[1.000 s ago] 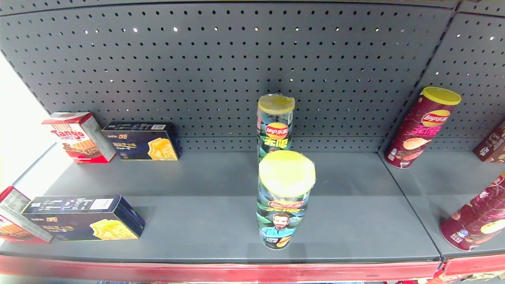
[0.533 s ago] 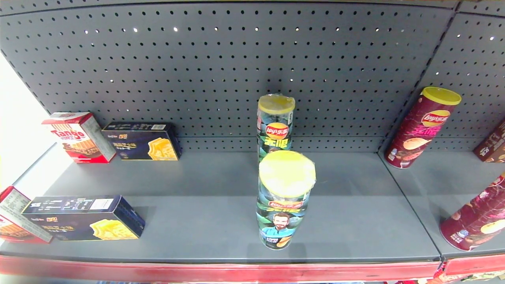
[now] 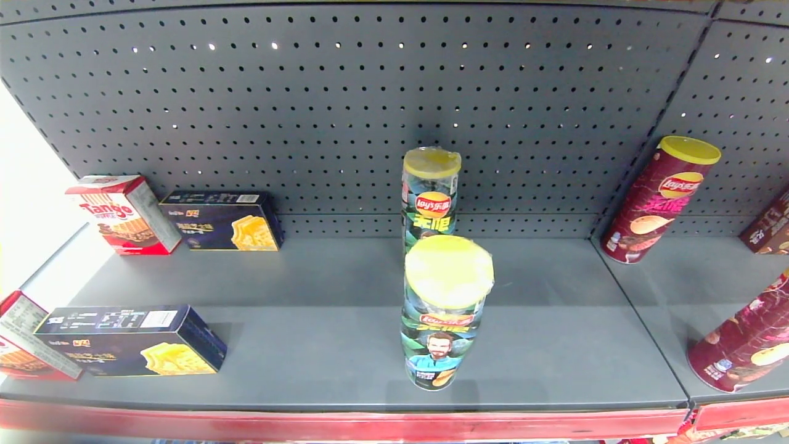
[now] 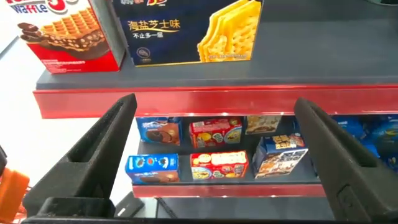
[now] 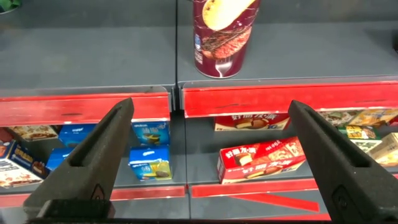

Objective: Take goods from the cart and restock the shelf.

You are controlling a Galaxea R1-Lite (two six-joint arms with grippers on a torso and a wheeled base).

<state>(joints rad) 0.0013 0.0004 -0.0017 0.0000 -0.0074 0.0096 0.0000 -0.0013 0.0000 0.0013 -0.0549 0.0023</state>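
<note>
Fingers apart on left gripper [image 4: 214,101] and right gripper [image 5: 211,104], front can [image 3: 445,314] hiding base of rear can [image 3: 431,185]

Free: bare shelf [image 3: 308,290] either side of the two green cans [image 3: 441,333] — centre blocked.
Obstacles: boxes [image 3: 132,342] left, maroon cans [image 3: 656,203] right.

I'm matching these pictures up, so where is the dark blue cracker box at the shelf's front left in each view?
Head view: dark blue cracker box, front left of the shelf, beside the red wafer box.
Left wrist view: the box sits just behind the red front edge, beside that wafer box.
Right wrist view: faces the maroon can instead.
Shared landmark: the shelf's red front edge.
</note>
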